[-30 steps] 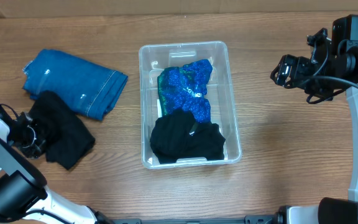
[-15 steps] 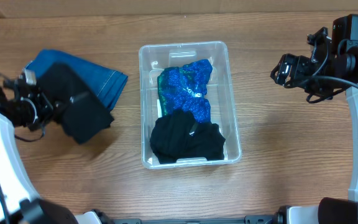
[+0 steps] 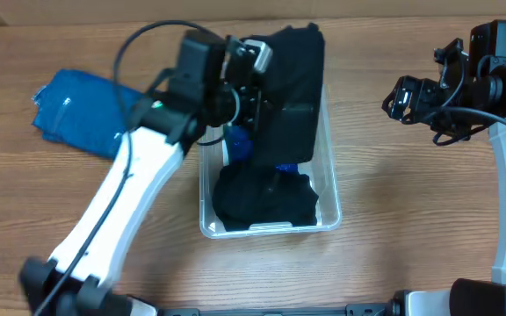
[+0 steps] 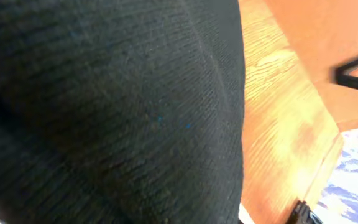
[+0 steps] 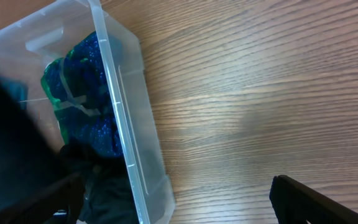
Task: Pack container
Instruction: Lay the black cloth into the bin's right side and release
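The container (image 3: 328, 189) sits in the middle of the overhead frame, long side running top to bottom; its lower end holds a folded black cloth (image 3: 262, 197), and above that a blue patterned cloth (image 5: 89, 81) lies against the wall. The left gripper (image 3: 255, 92) reaches in from the lower left and hangs over the upper end of the bin, clamped on a black garment (image 3: 290, 83) that drapes down from it across the top rim; the left wrist view shows mostly that dark knit and a strip of table (image 4: 278, 106), so the fingers themselves are hidden. The right gripper (image 3: 402, 98) waits at the right edge, well apart from the bin; its fingers look spread with nothing between them. A folded piece of denim (image 3: 73, 110) lies at the upper left, unpacked.

I take this as the placing step for the black garment; the next move calls for lowering it onto the blue cloth so it clears the rim, then letting go; the denim would follow.
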Robot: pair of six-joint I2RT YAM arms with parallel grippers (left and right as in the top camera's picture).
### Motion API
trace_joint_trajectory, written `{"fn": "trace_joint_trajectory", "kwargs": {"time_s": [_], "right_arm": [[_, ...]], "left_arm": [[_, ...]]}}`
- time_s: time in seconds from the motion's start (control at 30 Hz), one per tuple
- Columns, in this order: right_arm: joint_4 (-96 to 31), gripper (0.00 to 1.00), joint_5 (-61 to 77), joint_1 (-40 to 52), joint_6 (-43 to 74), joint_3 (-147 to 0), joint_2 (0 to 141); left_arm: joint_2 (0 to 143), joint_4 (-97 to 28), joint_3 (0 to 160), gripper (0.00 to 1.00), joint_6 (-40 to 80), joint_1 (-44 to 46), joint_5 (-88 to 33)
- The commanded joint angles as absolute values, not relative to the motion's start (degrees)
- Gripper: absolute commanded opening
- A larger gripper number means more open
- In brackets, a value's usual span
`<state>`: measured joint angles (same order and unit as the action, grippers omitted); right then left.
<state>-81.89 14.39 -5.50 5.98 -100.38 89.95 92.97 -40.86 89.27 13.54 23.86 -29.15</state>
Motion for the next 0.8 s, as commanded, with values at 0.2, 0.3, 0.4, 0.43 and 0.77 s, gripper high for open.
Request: {"fn": "trace_joint_trajectory", "kwargs": {"time_s": [0.2, 0.3, 0.4, 0.43, 0.77], "right_arm": [[-81.58, 1.0, 14.02, -5.56, 6.02, -100.44, 89.49], [-81.56, 1.0, 14.02, -5.56, 6.02, -100.44, 89.49], [-81.56, 1.0, 14.02, -5.56, 6.02, -100.44, 89.49], [-81.56, 1.0, 14.02, -5.56, 6.02, -100.44, 89.49], [-81.62, 1.0, 14.02, -5.54, 6.0, -100.44, 89.49]], "left_arm": [[107.7, -37.93, 92.84, 0.04, 23.05, 24.84, -23.83], [110.67, -40.62, 92.84, 0.04, 23.62, 25.26, -24.01], [112.86, -41.6, 92.79, 0.04, 24.97, 26.35, -24.29], [113.19, -41.78, 92.79, 0.04, 25.56, 26.68, -24.93], [112.95, -37.87, 92.82, 0.65, 31.66, 24.82, -26.61]]}}
